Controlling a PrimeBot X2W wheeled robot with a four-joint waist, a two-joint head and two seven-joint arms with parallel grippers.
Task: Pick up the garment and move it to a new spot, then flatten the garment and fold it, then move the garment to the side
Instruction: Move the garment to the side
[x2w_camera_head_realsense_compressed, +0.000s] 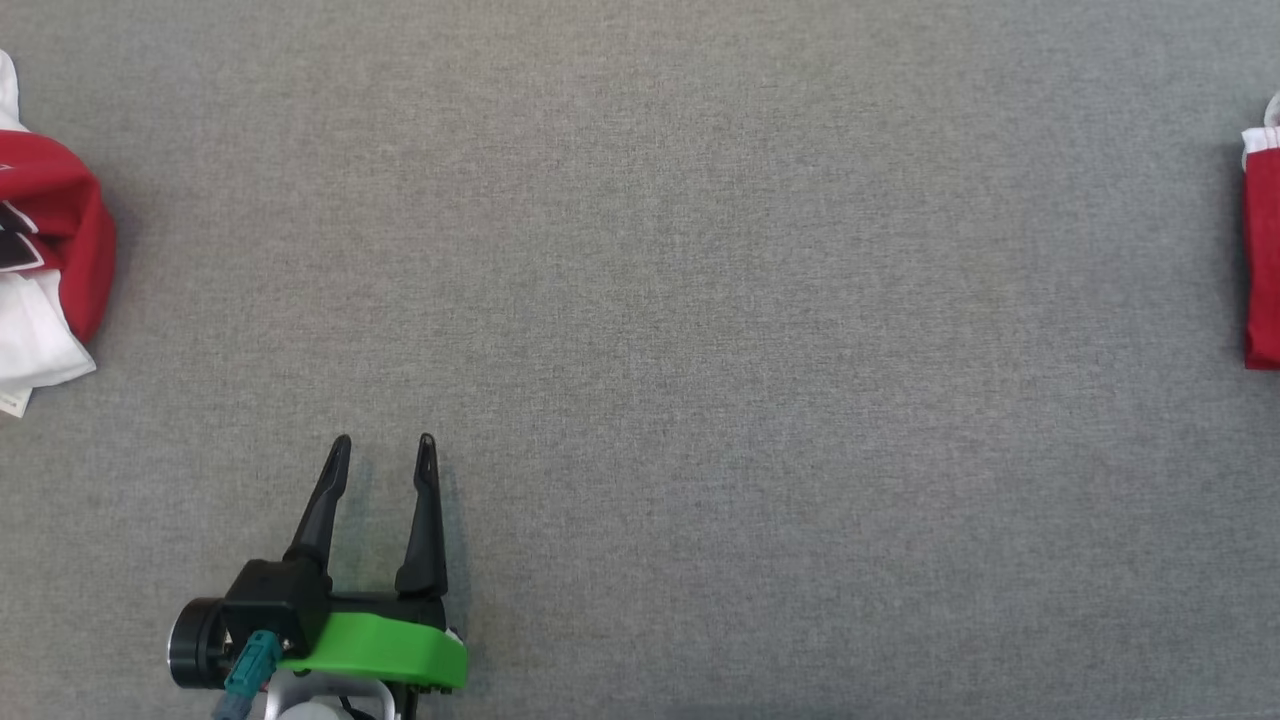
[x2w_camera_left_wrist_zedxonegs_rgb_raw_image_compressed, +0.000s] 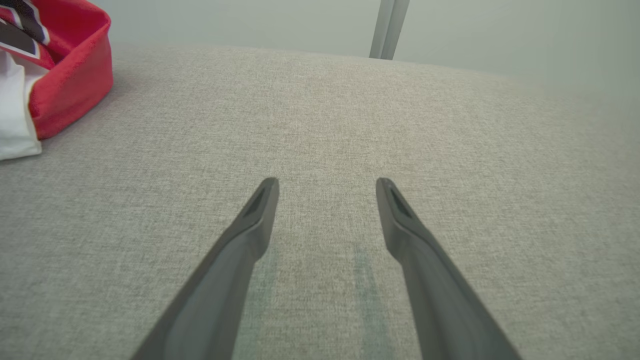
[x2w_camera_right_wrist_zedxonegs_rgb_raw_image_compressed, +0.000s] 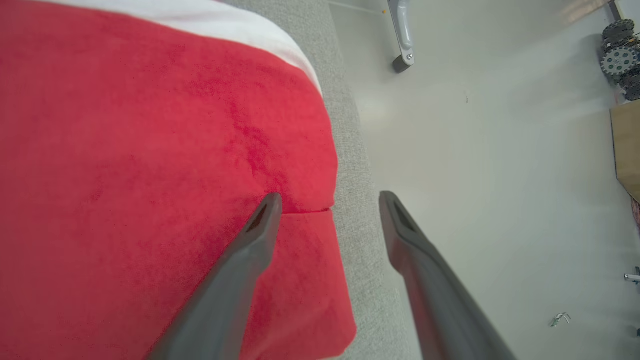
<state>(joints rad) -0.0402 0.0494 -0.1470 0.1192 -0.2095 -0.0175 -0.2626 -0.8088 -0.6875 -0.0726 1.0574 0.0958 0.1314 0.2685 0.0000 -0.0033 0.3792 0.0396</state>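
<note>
The garment (x2w_camera_head_realsense_compressed: 1262, 250) lies folded at the desk's (x2w_camera_head_realsense_compressed: 700, 300) right edge, partly cut off in the head view; the desk is covered in grey woven cloth, and beyond its rim lies a pale, glossy floor (x2w_camera_right_wrist_zedxonegs_rgb_raw_image_compressed: 475, 175) with small toothed wheels (x2w_camera_right_wrist_zedxonegs_rgb_raw_image_compressed: 620, 55) far off; the garment's visible long edge runs away from the robot; it is red, smooth and flat, with a white band at its far end; the right gripper (x2w_camera_right_wrist_zedxonegs_rgb_raw_image_compressed: 329, 195) stands spread above its corner, one finger over the red cloth, clamped on nothing; the left gripper (x2w_camera_head_realsense_compressed: 385, 440) hovers apart over bare desk; a crumpled red-and-white heap (x2w_camera_head_realsense_compressed: 50, 250) sits at the left edge.
</note>
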